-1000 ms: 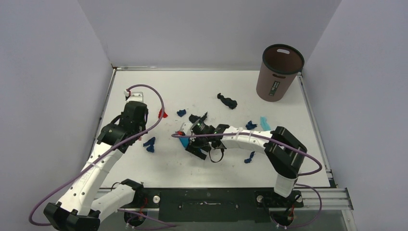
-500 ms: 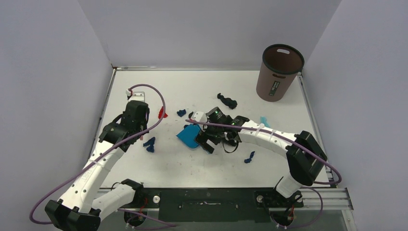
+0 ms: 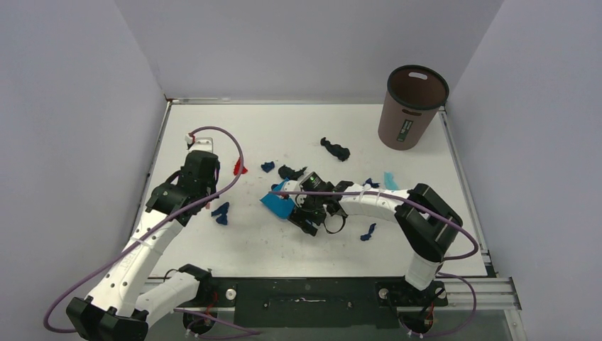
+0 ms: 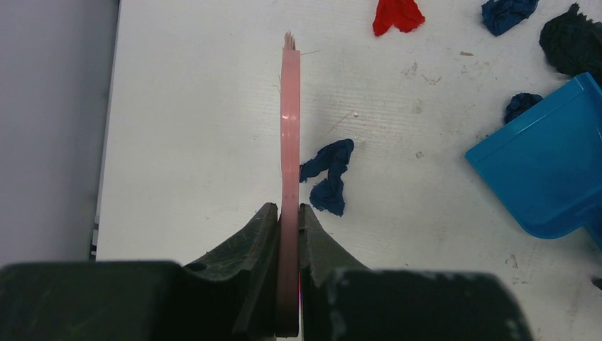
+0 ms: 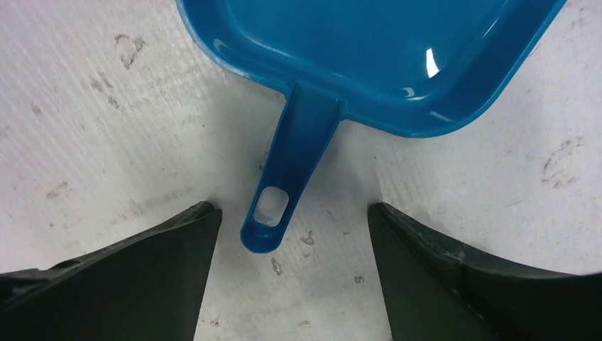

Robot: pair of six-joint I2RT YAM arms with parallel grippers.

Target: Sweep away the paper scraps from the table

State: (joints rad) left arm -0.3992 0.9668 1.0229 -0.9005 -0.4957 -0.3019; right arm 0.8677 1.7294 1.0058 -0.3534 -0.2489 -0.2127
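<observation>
Black paper scrap (image 4: 571, 44) partly off-frame

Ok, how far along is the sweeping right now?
Done: the left hand is clamped on the pink brush. In hand: the right hand is open around the handle of the blue dustpan, not gripping yet. Left: all the sweeping; the pan looks empty, and the red scrap, dark blue scrap and black scrap lie loose on the table.
</observation>
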